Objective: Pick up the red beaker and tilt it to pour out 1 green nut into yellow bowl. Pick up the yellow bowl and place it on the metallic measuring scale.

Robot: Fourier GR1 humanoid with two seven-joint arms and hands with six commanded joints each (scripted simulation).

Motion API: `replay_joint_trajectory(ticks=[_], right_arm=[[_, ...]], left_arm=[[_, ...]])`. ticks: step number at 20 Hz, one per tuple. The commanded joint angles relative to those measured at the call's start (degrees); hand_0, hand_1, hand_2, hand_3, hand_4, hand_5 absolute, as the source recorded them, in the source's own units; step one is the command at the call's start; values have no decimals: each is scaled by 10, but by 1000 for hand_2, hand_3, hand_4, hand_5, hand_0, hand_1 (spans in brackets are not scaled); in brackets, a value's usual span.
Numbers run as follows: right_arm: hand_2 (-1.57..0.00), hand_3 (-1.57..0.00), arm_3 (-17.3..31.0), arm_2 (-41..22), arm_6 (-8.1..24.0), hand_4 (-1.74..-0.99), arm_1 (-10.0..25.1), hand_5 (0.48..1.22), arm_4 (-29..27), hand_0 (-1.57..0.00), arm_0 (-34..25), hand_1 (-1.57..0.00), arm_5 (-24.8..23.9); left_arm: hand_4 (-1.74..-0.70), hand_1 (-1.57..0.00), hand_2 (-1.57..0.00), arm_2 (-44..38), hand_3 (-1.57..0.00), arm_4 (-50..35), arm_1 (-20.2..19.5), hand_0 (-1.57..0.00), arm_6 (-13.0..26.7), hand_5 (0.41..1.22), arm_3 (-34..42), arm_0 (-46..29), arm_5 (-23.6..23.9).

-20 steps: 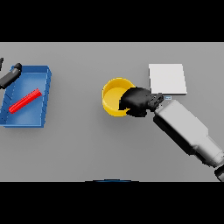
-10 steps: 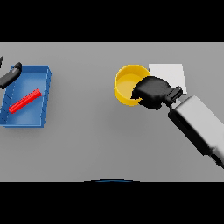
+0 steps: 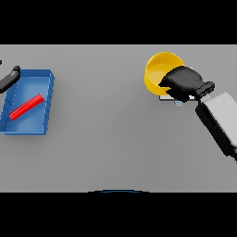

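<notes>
Grey desk [image 3: 106, 139], plain and even in tone, seen from above.

Far left edge: left hand [image 3: 9, 78], dark, lying at a slant with its tip toward the upper right, over the upper left corner of the tray. Whether its fingers are open or curled cannot be told.

Left side: blue tray [image 3: 46, 104], rectangular with raised walls, set slightly askew on the desk. Inside it, a red stick-like object [image 3: 26, 107], long and narrow, lying diagonally from lower left to upper right on the tray floor. No beaker shape can be made out.

Right of centre, upper part: yellow bowl [image 3: 159, 69], round, its opening tipped toward the viewer so the inner wall shows. No contents can be made out inside.

At the bowl's lower right: right hand [image 3: 185, 83], dark, fingers curled over the bowl's rim and closed on it, hiding that part of the rim.

Beneath bowl and hand: scale [image 3: 170, 98], only a thin pale edge showing at its lower side. Whether the bowl rests on it or is held above it cannot be told.

Right side: right arm [image 3: 217, 120], white and grey, running diagonally from the lower right edge up to the wrist.
</notes>
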State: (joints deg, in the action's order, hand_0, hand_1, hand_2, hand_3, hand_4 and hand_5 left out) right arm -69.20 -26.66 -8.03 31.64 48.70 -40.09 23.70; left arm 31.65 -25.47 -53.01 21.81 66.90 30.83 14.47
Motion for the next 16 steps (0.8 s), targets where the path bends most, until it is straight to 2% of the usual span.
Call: replay_joint_trajectory(ticks=[1, 2, 4, 7, 10, 13, 14, 16], right_arm=[[-1540, -1143, 8, 3, -4, -1741, 3, 1221, 0, -1570, -1, -1571, -8], [-1546, -1146, 30, 9, -14, -1741, 5, 1221, -1, -1570, -8, -1571, -19], [-1542, -1150, 66, 13, 0, -1741, -2, 1221, 2, -1571, -18, -1571, -31], [-1500, -1169, 126, 20, -10, -1741, -9, 1221, 5, -1571, -28, -1571, -57], [-1464, -1268, 177, 25, -9, -1741, -13, 1221, 7, -1571, -38, -1571, -73], [-1428, -1331, 218, 33, -26, -1741, -19, 1221, -1, -1571, -43, -1571, -80], [-1418, -1349, 227, 34, -21, -1741, -24, 1221, -2, -1571, -47, -1571, -83], [-1393, -1407, 249, 40, -33, -1741, -27, 1221, -9, -1548, -52, -1571, -81]], left_arm=[[-737, 1, 1, 1, 1, 1, 2, 1, 1, 730, 3, -2, 4], [-739, 1, 1, 4, 1, 1, 5, 1, 2, 734, 8, -4, 5], [-732, 1, 1, 4, 1, 1, -1, 1, 5, 735, 8, -8, 3], [-719, 1, 1, 10, 1, 9, 3, 1, 7, 725, 2, -2, 3], [-724, 1, 1, 5, 1, 6, 5, 1, 3, 714, 1, -1, 7], [-726, 1, 1, 8, 1, 7, -5, 1, 12, 710, 16, -10, 11], [-725, 1, 1, 5, 1, 4, -8, 1, 6, 710, 14, -13, 6], [-729, 1, 1, 4, 1, 3, -2, 1, 3, 714, 8, -8, 5]])
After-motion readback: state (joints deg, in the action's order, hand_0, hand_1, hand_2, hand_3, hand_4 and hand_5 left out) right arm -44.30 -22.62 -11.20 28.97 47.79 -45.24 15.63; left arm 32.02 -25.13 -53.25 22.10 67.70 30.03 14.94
